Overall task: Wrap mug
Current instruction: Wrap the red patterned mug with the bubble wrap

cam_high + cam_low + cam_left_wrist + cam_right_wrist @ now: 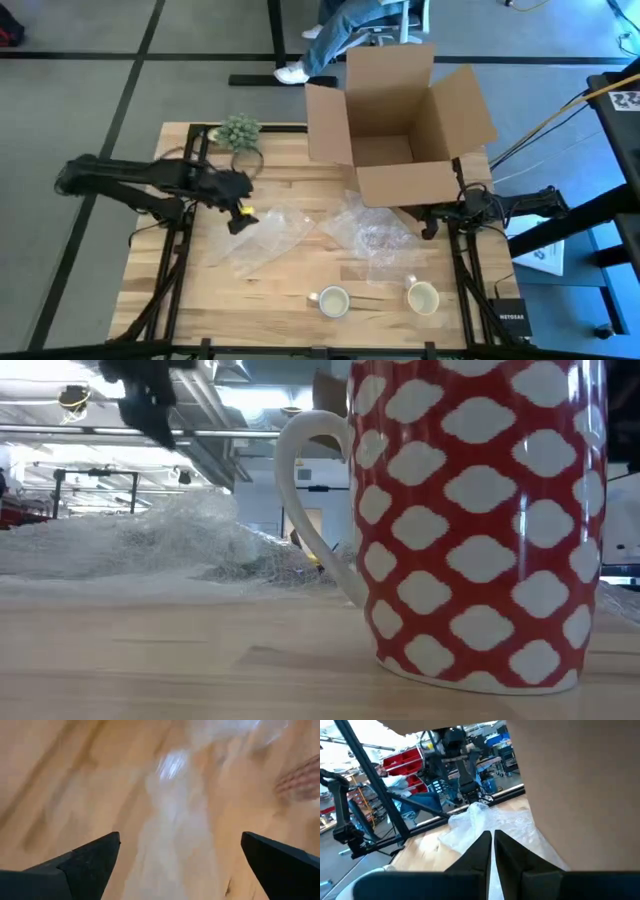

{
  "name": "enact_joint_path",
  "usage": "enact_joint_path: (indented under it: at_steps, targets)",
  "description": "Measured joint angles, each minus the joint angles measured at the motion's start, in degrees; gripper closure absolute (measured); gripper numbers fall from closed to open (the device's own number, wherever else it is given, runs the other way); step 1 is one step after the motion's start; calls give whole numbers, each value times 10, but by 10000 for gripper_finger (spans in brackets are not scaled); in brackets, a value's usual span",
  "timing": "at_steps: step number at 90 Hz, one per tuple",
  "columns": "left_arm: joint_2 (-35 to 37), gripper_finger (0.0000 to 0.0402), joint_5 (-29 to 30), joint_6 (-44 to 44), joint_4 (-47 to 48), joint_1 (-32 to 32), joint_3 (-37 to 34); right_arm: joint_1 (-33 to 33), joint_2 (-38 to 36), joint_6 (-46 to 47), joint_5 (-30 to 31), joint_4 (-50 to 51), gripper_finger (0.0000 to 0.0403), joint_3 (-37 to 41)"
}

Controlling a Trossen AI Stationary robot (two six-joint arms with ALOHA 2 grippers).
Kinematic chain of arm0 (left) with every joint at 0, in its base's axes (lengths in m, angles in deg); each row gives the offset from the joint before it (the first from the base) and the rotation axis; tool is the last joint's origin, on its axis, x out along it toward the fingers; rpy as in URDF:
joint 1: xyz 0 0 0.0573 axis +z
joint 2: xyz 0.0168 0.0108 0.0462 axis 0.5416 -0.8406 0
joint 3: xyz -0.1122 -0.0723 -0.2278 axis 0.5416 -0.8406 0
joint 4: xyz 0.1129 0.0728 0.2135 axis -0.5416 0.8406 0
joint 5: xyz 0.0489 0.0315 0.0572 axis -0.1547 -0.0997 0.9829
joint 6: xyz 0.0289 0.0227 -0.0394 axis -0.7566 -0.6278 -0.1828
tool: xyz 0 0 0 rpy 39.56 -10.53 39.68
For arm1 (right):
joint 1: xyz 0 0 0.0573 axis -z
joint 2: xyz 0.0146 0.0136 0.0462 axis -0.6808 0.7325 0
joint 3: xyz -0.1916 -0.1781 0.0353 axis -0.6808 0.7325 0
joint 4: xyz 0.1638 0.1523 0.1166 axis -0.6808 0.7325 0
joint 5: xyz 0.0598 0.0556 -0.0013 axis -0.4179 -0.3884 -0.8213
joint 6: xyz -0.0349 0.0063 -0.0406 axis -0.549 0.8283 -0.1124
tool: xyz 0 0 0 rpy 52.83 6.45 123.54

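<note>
Two mugs stand upright near the table's front edge, one [333, 300] toward the middle and one [423, 297] to its right. The low view shows a red mug with white blobs [480, 520] close up, its handle [300, 490] to the side. A clear bubble-wrap sheet [265, 240] lies flat left of centre, and a crumpled one [375, 235] lies right of it. My left gripper [240, 218] [180, 837] hangs open above the flat sheet's far left end. My right gripper [430, 230] [493, 834] is shut beside the crumpled sheet, under a box flap.
An open cardboard box [400, 130] stands at the far right of the table, one flap [405, 185] hanging over the crumpled wrap. A small green plant [238, 130] sits at the far left. Bare wood [200, 300] lies at the near left. A seated person's legs [335, 35] show beyond the table.
</note>
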Motion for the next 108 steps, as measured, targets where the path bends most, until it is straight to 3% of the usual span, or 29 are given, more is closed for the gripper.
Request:
enact_joint_path:
  at_steps: [15,47,57,68,76,80,92,108]
  targets:
    - [-88,25,51,16,9,-21,-1,0,0,-13,-19,3,395,0]
    - [-213,73,55,-7,-63,-22,-21,0,1,-12,-47,7,395,0]
    - [-217,135,58,-12,-81,-31,-21,-1,9,3,-51,8,396,0]
    - [-214,253,85,-20,-85,-44,-21,-1,36,4,-52,4,402,0]
    - [-213,357,85,-44,-85,-46,-21,-1,69,4,-52,-21,402,1]
    - [-213,382,82,-54,-87,-49,-21,-5,92,2,-52,-40,402,-5]
    - [-211,396,74,-76,-81,-57,-21,-41,191,-26,-31,-80,402,-50]
    - [-209,401,63,-91,-34,-72,11,-103,381,-44,35,-84,403,-163]
